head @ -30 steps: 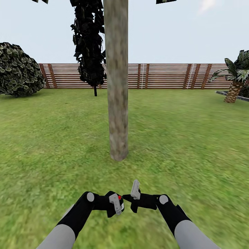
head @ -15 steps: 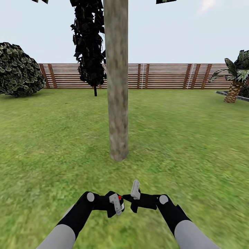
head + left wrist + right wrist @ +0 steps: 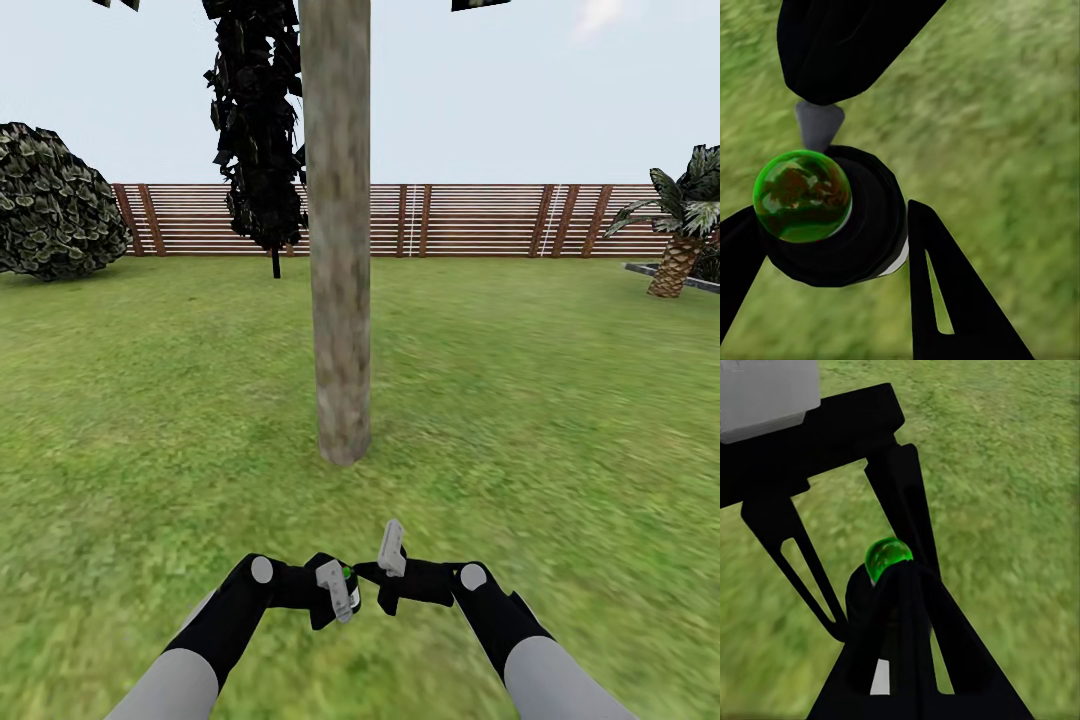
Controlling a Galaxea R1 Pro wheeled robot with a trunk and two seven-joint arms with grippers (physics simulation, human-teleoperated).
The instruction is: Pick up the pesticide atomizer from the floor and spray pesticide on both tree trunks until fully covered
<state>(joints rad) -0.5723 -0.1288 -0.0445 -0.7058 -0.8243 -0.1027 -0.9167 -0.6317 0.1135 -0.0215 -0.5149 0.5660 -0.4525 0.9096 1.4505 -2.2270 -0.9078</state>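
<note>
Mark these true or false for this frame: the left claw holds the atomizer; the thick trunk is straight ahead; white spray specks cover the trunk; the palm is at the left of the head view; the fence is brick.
1. The left claw holds the atomizer, which has a green dome. True.
2. The thick tree trunk rises from the lawn straight ahead of the robot. True.
3. White specks cover the trunk. False: no specks show on the bark.
4. The palm is at the left. False: it is at the right; a round shrub is at the left.
5. The fence is brick. False: it is brown horizontal slats.
</note>
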